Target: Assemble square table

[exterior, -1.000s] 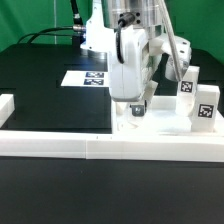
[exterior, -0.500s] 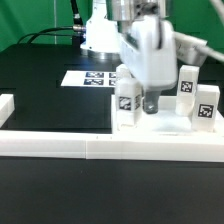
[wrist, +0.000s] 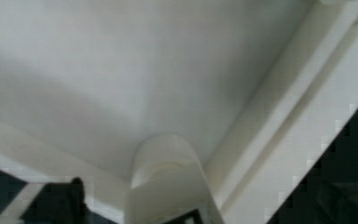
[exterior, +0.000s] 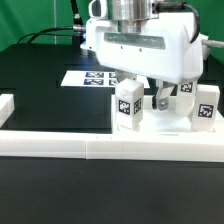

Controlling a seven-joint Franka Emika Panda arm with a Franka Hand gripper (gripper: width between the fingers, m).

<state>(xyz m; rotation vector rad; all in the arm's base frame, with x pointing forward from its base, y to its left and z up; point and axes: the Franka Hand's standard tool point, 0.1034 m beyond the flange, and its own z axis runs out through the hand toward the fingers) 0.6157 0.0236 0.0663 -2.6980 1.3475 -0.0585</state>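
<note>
- White legs point(exterior: 128, 106) stand upright on the slab point(exterior: 160, 128), near its corners.
- Gripper point(exterior: 160, 100) hangs spread, holding nothing.
- Judged partway: remaining legs not confirmed seated.

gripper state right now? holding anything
gripper: open, holding nothing, just above the square table, beside an upright leg block.

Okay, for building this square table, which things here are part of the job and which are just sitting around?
Part of the job:
- tabletop slab
- front leg, standing on the slab
- two legs on the exterior view's right
- gripper, open, holding nothing

Just sitting around:
- marker board
- white border bars
</note>
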